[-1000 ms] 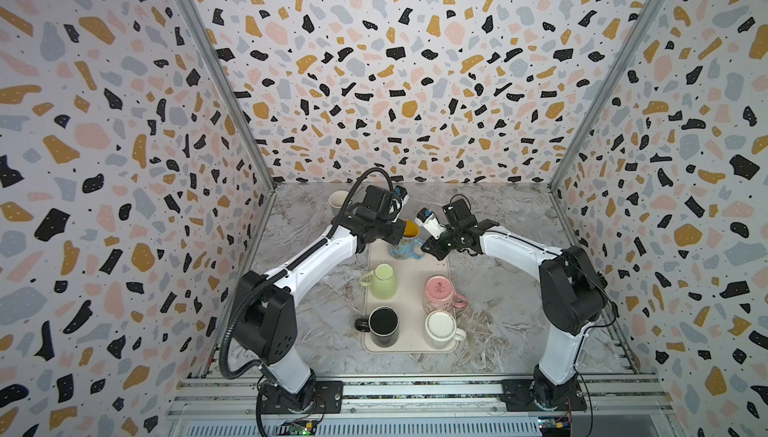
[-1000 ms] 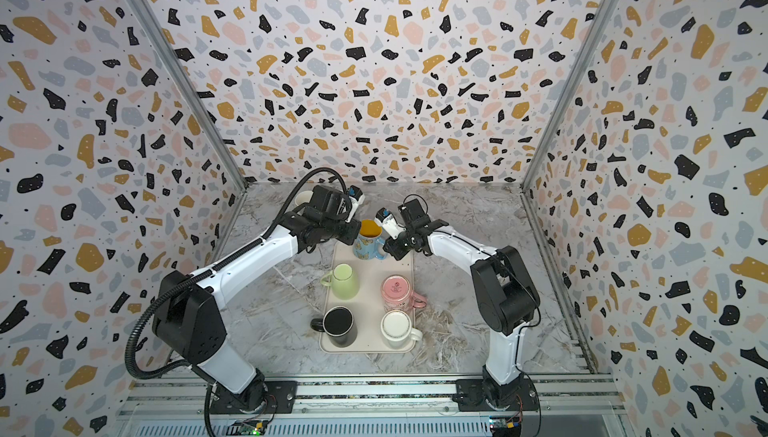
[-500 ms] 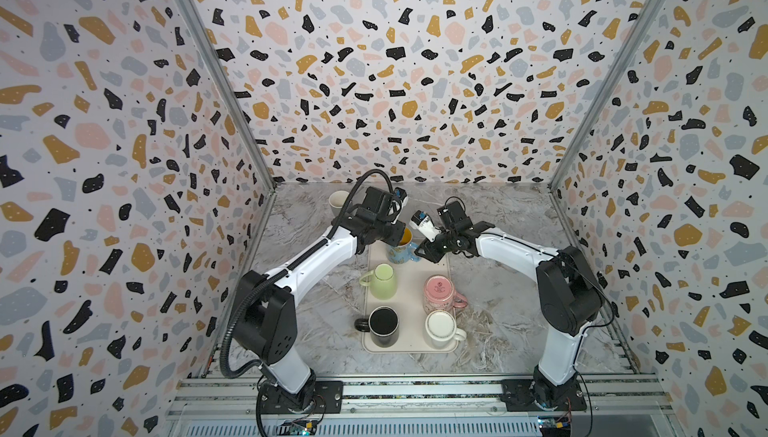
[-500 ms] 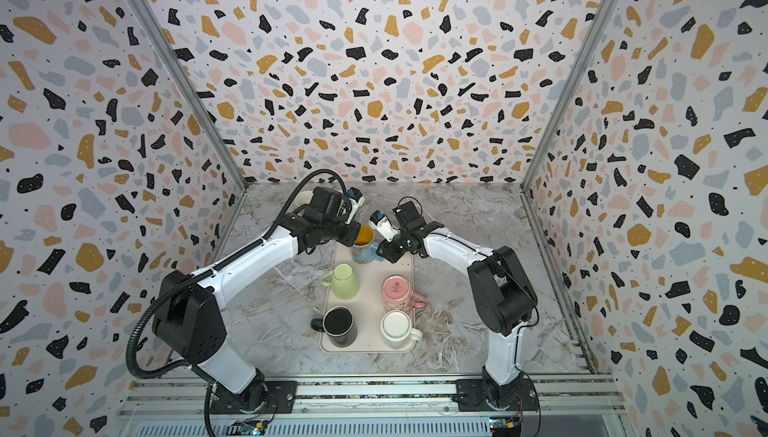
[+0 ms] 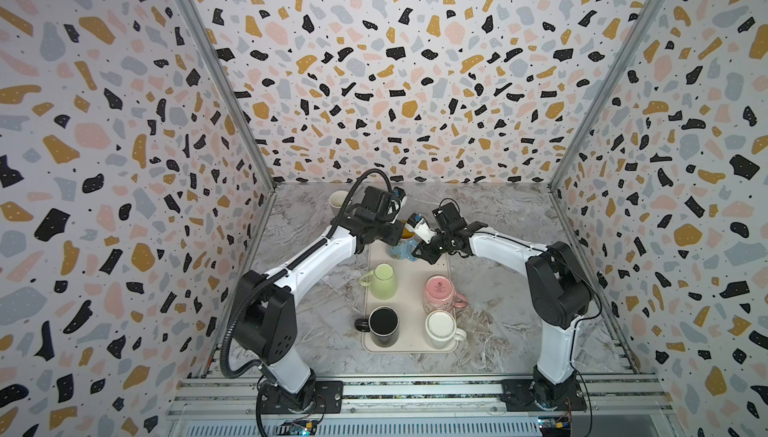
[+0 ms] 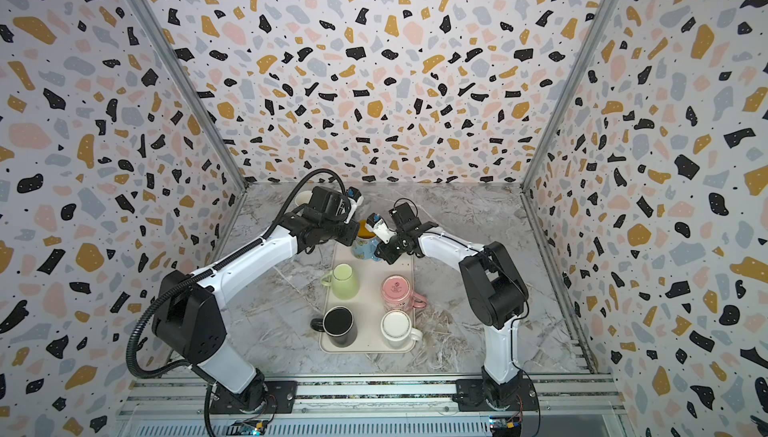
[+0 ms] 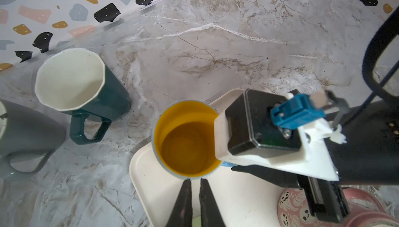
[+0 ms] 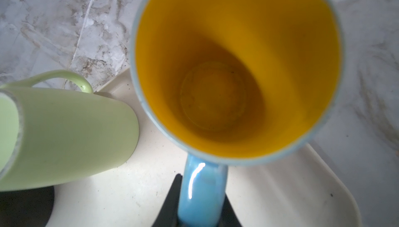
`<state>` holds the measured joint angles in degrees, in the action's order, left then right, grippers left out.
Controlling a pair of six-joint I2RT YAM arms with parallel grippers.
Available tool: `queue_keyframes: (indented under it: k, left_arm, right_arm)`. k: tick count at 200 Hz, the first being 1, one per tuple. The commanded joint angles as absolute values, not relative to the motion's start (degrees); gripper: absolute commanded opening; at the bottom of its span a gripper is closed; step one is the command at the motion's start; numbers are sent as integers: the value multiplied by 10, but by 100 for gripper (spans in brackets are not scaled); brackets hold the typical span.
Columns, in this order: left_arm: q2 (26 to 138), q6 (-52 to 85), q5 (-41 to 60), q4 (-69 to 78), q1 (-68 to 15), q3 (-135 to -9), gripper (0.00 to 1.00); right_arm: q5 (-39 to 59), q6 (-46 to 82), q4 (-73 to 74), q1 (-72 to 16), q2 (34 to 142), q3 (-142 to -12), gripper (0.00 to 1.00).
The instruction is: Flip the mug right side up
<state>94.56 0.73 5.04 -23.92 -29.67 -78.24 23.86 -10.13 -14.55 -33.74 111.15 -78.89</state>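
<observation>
Mug (image 8: pixel 237 64) upright on tray (image 8: pixel 129 193), handle (image 8: pixel 203 172) clamped in right gripper (image 8: pixel 201 190); left gripper (image 7: pixel 195 182) closed, empty, just beside rim.

You will find the tray (image 5: pixel 409 273) lying lengthwise on the table (image 5: pixel 498 214), with the far mug (image 5: pixel 400 248) at its far end. Nearer you, the tray carries a second row (image 5: pixel 382 281) and a nearest row (image 5: pixel 440 325) of two mugs each. A spare mug (image 5: pixel 337 202) stands off the tray, behind and to the left.

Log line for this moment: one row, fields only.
blue mug: upright, far end of tray | right gripper: closed on handle | left gripper: shut, empty, beside mug | next: likely release
</observation>
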Motion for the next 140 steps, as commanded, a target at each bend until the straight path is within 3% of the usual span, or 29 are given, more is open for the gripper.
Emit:
queue_keyframes:
  k: [1, 140]
  left_arm:
    - [933, 5, 48, -228, -293, -774, 11]
    - [917, 10, 40, -218, -280, -769, 11]
  right_arm:
    - [249, -99, -146, -340, 1111, -808, 0]
    - [175, -91, -104, -334, 1078, -851, 0]
